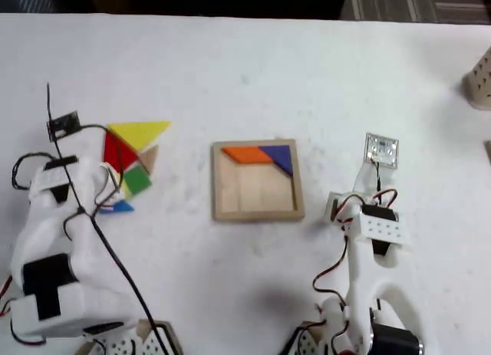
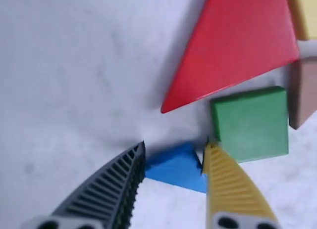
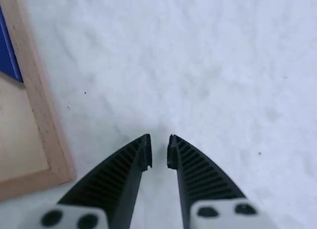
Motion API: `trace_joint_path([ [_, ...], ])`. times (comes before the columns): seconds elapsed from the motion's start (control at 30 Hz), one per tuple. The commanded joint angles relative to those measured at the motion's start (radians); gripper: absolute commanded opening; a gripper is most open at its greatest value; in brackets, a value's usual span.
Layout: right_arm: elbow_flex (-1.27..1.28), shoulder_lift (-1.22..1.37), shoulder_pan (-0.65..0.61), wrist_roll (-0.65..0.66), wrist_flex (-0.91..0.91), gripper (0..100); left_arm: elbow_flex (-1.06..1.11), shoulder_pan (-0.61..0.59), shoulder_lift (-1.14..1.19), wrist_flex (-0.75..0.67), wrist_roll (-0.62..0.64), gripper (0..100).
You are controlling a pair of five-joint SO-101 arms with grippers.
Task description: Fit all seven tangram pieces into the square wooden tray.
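The square wooden tray (image 1: 222,214) lies mid-table and holds an orange parallelogram (image 1: 247,153) and a dark blue triangle (image 1: 281,157) along its far edge. To its left lie a yellow triangle (image 1: 138,132), a red triangle (image 2: 237,46), a green square (image 2: 251,122), a tan piece (image 2: 303,93) and a small blue triangle (image 2: 176,168). My left gripper (image 2: 174,152) is open over the small blue triangle. On the bare table just right of the tray's near corner, my right gripper (image 3: 159,152) is shut on nothing.
A beige perforated holder (image 1: 479,83) stands at the far right edge. Black cables (image 1: 115,259) trail from the left arm (image 1: 54,248) across the near table. The right arm (image 1: 376,226) stands right of the tray. Open tabletop lies beyond the tray.
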Motion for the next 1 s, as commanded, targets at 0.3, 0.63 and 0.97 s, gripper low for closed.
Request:
trace_joint_path([
  [0.3, -0.005, -0.038, -0.008, 0.015, -0.010, 6.0, -0.256, -0.008, 0.182, 0.166, 0.018, 21],
  [0.63, -0.005, -0.038, -0.008, 0.015, -0.010, 6.0, -0.302, 0.143, 0.191, 0.089, 0.015, 21],
  [0.97, -0.005, -0.038, -0.008, 0.015, -0.013, 6.0, -0.313, 0.185, 0.124, 0.104, -0.044, 21],
])
